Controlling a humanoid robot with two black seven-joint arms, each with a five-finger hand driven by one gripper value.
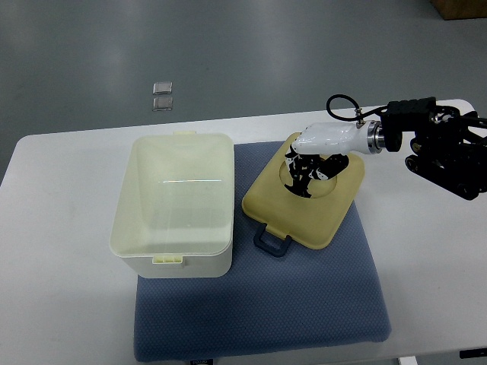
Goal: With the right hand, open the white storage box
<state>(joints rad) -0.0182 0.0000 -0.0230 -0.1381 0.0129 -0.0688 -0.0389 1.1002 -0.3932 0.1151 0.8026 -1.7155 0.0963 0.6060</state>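
The white storage box stands open on the left part of the blue mat, its inside empty. Its cream lid lies flat on the mat to the right of the box, with a dark blue latch at its near edge. My right hand comes in from the right edge and rests on the lid's far part, its black fingers curled down into the lid's round recess. Whether they grip the lid or only touch it I cannot tell. My left arm does not show.
The mat lies on a white table. Two small square pieces lie on the grey floor beyond the table's far edge. A brown box corner shows at the top right.
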